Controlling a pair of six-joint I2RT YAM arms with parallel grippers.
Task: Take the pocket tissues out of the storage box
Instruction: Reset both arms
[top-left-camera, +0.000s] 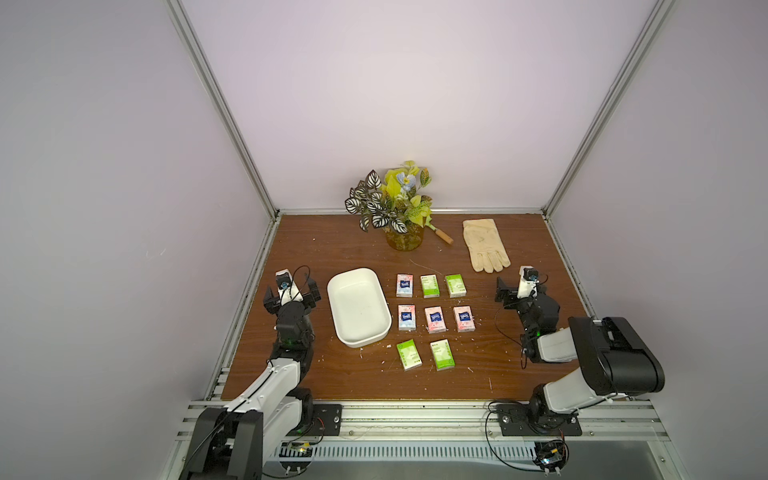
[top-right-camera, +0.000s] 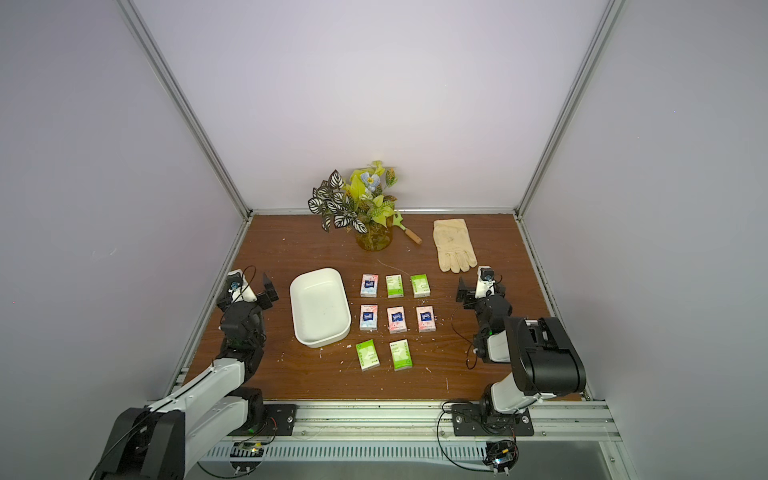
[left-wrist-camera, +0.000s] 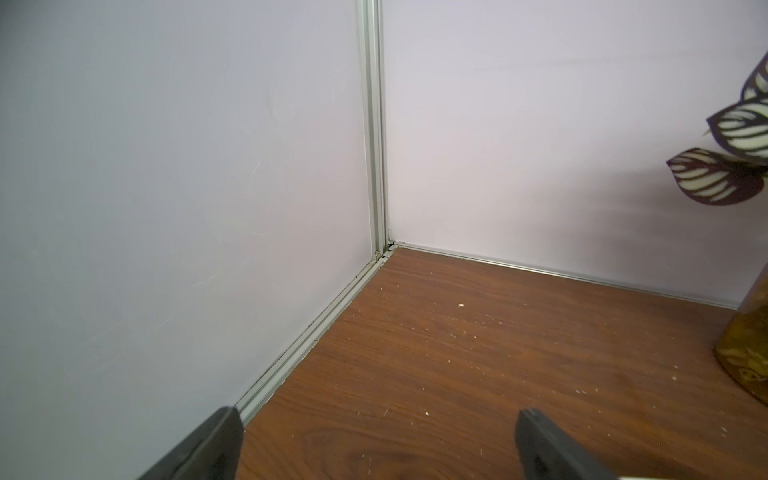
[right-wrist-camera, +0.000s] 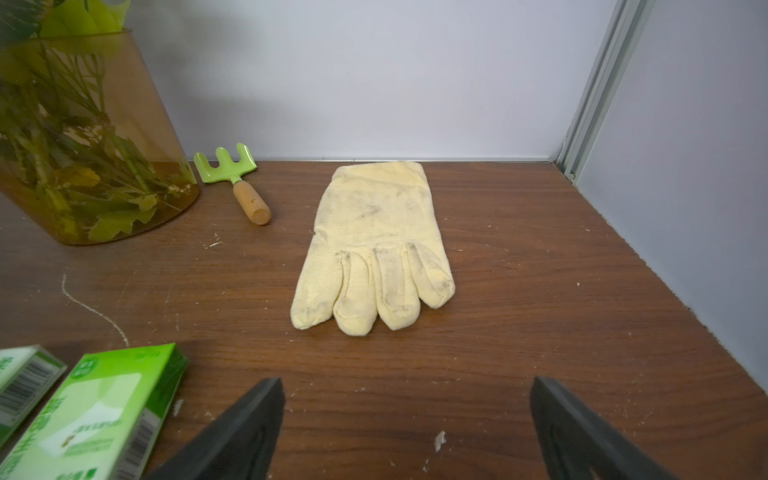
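Effectively done: all eight pocket tissues (top-left-camera: 435, 319) lie flat on the table (top-left-camera: 332, 374) in three rows just beside the storage box (top-left-camera: 357, 307), none touching it. The box interior looks bare in both top views.

Left gripper (left-wrist-camera: 376, 417) is wide open and empty. It sits on the side of the box away from the packets, facing the wall corner. Right gripper (right-wrist-camera: 405, 386) is also wide and empty, pointing at the glove (right-wrist-camera: 374, 249), with a green packet (right-wrist-camera: 108, 411) near one jaw.

My read: nothing left to pick. If homing the arms, lift first, then pull straight back. Don't sweep the right arm toward that green packet. Stay clear of the plant pot (top-left-camera: 404, 239) and rake (right-wrist-camera: 232, 183).
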